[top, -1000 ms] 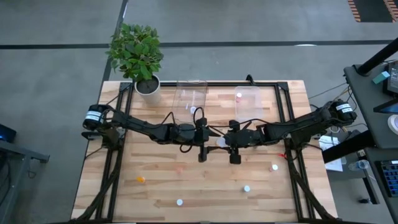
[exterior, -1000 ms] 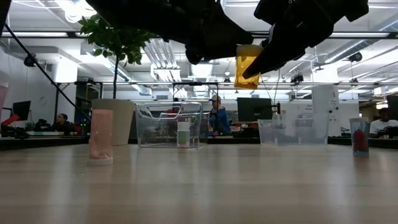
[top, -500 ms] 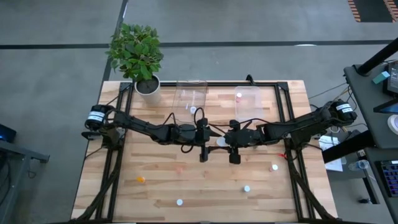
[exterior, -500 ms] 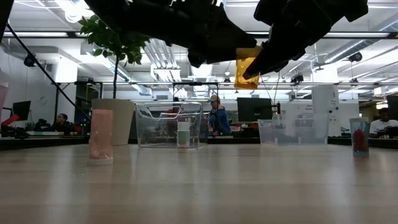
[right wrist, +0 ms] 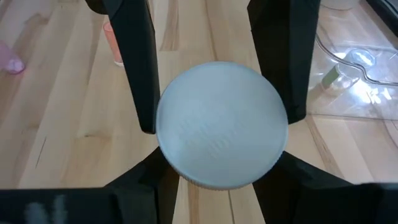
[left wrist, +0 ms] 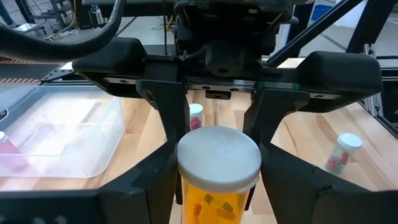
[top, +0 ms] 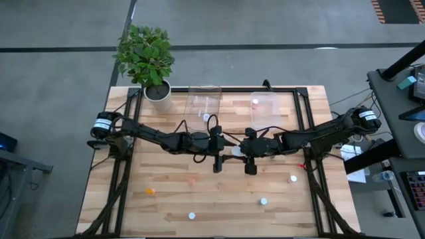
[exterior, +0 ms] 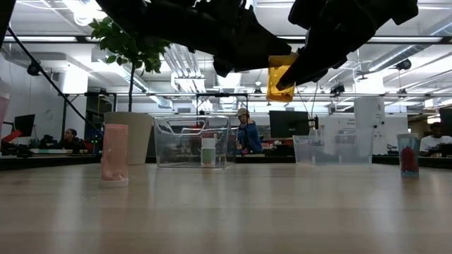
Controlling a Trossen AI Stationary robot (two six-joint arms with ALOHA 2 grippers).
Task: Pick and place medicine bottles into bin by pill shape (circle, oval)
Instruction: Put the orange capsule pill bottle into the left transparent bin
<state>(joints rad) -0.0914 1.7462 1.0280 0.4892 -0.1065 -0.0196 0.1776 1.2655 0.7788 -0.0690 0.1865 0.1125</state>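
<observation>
Presently I have the orange pill bottle (exterior: 281,75) held in the air above the middle of the worktop (top: 166,192), short of the two clear bins. My right tool (right wrist: 216,112) is clamped on it, one finger on each side of the body just under the white cap (right wrist: 219,124). My left tool (top: 217,147) faces it, close by; its fingers have closed on the bottle too.

I judge the bottle light and rigid: a smooth plastic cylinder, translucent orange, with a flat, round, faintly textured cap. The wall looks slick, so a hold across the body below the cap seems the safest.

Beyond the bottle, the left clear bin (top: 203,101) holds one white-capped bottle (top: 206,117), the right clear bin (top: 264,106) a pink one (top: 255,102). Other bottles stand scattered on the worktop nearer than the held bottle.
</observation>
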